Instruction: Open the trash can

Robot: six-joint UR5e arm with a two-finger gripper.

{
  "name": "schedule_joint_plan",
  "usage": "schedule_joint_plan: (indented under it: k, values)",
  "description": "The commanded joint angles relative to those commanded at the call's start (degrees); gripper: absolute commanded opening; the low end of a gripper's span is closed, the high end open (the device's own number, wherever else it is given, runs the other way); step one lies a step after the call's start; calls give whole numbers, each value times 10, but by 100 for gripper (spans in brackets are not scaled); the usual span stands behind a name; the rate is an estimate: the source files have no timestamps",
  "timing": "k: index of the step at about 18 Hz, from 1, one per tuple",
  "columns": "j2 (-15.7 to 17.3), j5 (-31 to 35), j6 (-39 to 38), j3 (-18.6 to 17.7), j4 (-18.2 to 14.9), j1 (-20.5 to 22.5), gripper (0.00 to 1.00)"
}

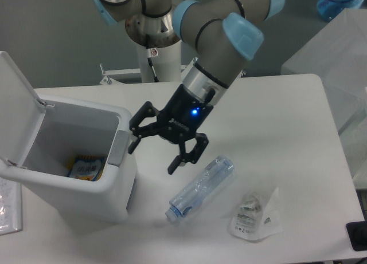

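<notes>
A white table [287, 121] stands before a plain grey wall [57, 35] under even light.
</notes>
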Motion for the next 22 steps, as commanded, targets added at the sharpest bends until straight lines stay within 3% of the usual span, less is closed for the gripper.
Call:
schedule_joint_plan:
  k: [5, 10, 11, 13, 15, 19, 22]
  values:
    - [-25, 3, 64, -2, 12, 75, 100]
    - [-78, 31, 237, 44, 11, 135, 100]
    - [-83, 89, 279, 47, 11, 142, 100]
    - [-97, 264, 365, 59, 3, 140, 100]
    - [-122, 384, 401, 89, -17, 129, 100]
    - [-180, 463, 406, 190, -58, 109, 100]
    - [-181, 480, 424, 195, -69, 95, 100]
